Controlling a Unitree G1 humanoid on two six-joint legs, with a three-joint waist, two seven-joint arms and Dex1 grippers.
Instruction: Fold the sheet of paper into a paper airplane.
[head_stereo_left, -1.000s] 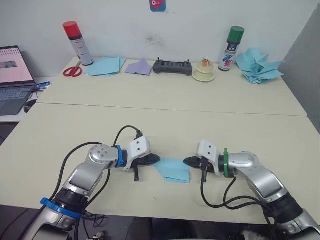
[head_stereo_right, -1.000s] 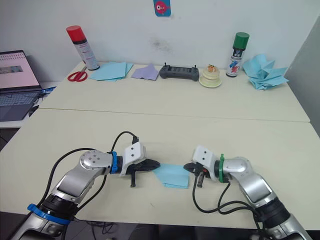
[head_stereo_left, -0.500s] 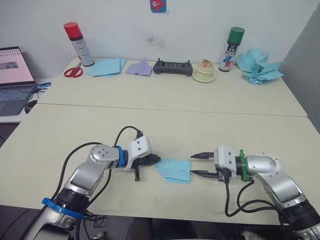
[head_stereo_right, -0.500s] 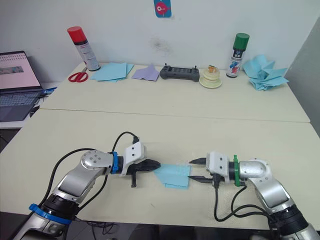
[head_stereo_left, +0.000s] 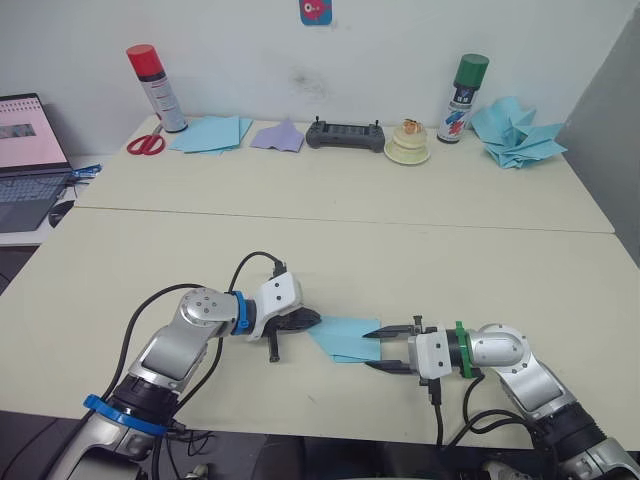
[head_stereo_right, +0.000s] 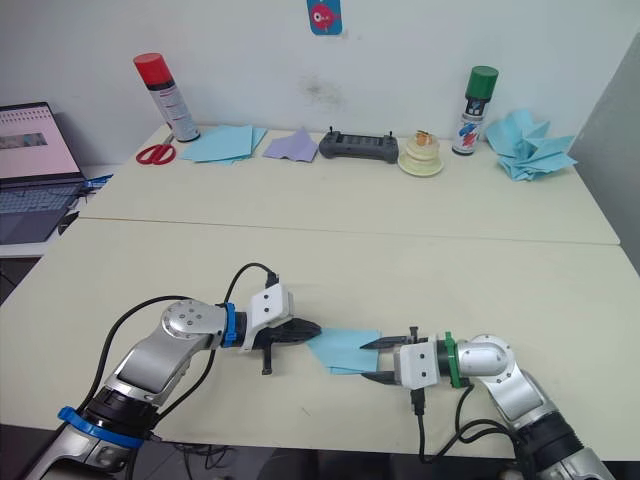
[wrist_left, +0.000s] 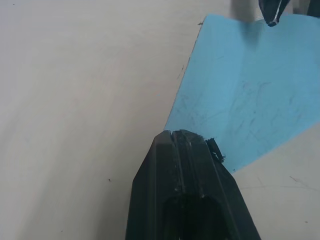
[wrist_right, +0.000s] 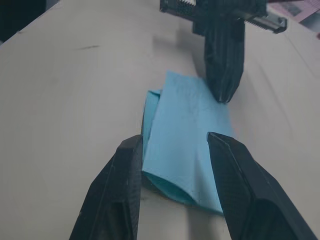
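Observation:
The sheet of paper (head_stereo_left: 345, 338) lies folded near the table's front edge, a light blue piece with a crease along it. My left gripper (head_stereo_left: 317, 320) is shut, and its tip presses down on the paper's left corner (wrist_left: 185, 137). My right gripper (head_stereo_left: 372, 349) is open and points left at the paper's right end. One of its fingers is over the paper and the other is at its front edge, with the folded end bulging open between them. The left gripper's fingers (wrist_right: 225, 55) rest on the paper's left end.
Along the table's back edge stand a red-capped spray can (head_stereo_left: 155, 87), scissors (head_stereo_left: 145, 143), a stack of blue sheets (head_stereo_left: 210, 132), a lilac paper piece (head_stereo_left: 279, 135), a black controller (head_stereo_left: 345, 134), a green-capped can (head_stereo_left: 460, 98) and a heap of blue paper planes (head_stereo_left: 515, 132). A laptop (head_stereo_left: 28, 160) sits far left.
My right gripper was shut at the paper's right edge. It pulled back and opened, and now it has come forward again with its open fingers at that end. The left gripper has stayed put.

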